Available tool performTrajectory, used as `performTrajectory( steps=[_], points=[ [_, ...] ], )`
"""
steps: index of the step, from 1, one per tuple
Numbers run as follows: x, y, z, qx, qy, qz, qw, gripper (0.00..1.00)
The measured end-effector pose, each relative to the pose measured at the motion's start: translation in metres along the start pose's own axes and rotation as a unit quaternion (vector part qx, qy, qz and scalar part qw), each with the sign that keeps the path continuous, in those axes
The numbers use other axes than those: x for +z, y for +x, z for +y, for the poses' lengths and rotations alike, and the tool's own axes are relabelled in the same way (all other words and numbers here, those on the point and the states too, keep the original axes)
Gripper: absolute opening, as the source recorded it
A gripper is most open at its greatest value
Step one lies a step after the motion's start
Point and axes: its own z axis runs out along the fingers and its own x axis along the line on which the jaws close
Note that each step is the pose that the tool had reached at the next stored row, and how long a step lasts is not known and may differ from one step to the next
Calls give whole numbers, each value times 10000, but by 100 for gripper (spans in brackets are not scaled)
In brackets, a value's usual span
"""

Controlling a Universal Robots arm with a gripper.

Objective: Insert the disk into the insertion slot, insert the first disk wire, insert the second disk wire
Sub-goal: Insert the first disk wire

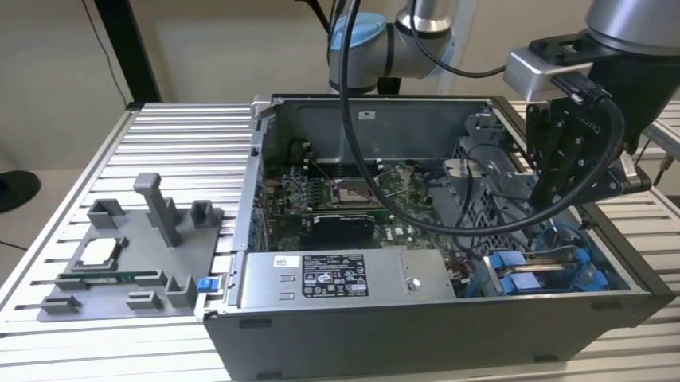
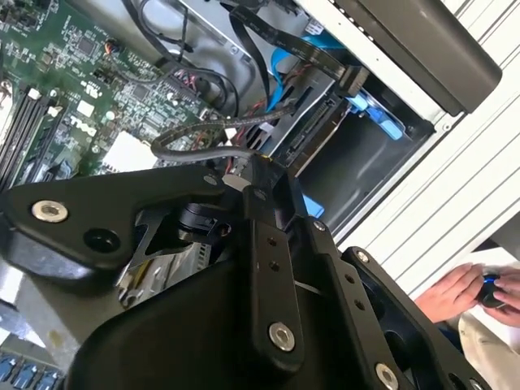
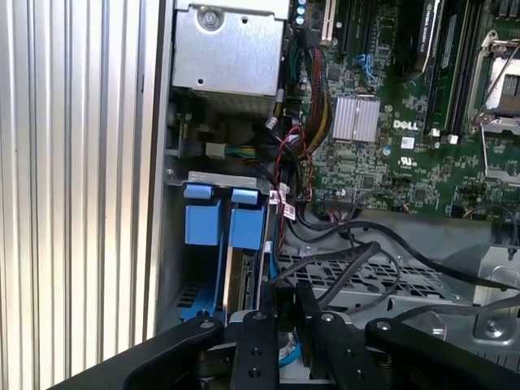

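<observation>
while hanging at three o'clock in the exterior view over the open computer case [image 1: 425, 326], pinches a black disk wire [image 2: 191, 148] in the gripper [image 1: 560, 199], fingers pressed together. at four o'clock, shows the disk [image 1: 523, 280] seated in the insertion slot [image 1: 579, 267], blue tabs [image 3: 203, 215] upward.

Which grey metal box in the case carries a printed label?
The power-supply box, with the label on its upper face; the perforated cage has holes, no label.

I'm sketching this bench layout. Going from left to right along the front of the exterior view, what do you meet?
Along the front: grey parts tray → labelled grey power-supply box → insertion slot with its blue rails.
</observation>
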Motion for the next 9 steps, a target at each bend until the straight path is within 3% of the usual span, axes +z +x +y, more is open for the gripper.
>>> performTrajectory(
  steps=[6, 7, 9],
  points=[
    [5, 0, 0, 0, 14, -9, 10000, 100],
    [5, 0, 0, 1, 15, -9, 10000, 0],
    [5, 0, 0, 1, 16, -10, 10000, 0]
  ],
)
